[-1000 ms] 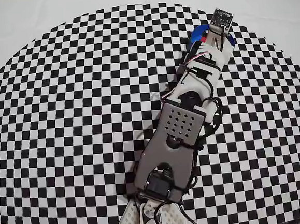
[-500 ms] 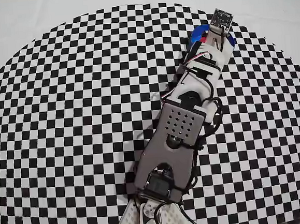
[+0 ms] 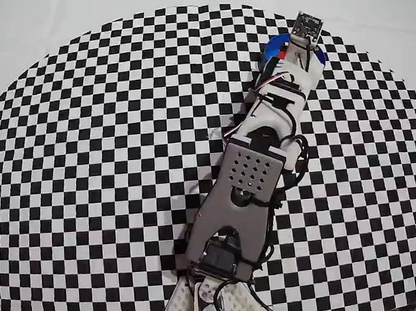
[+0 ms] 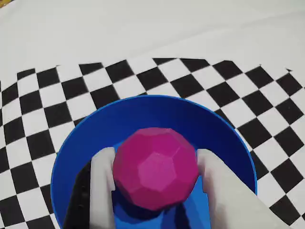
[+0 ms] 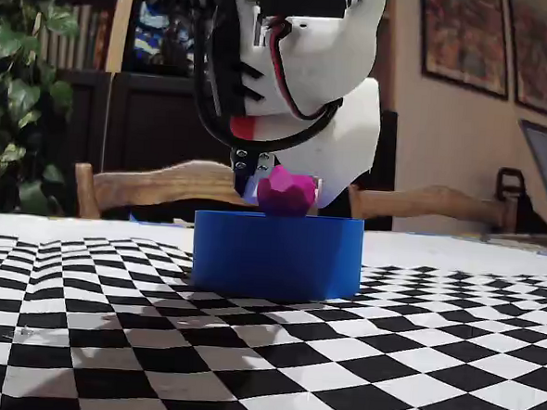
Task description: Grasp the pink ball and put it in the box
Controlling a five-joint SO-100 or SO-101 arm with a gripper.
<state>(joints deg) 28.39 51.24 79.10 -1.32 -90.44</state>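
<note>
My gripper is clamped on the pink ball, holding it just above the rim and over the middle of the blue box, so only lowering and releasing remain.

In the wrist view the gripper holds the pink ball over the open mouth of the box, whose low wall rings it left, right and far, while the checkered cloth around lies bare on every side.
</note>
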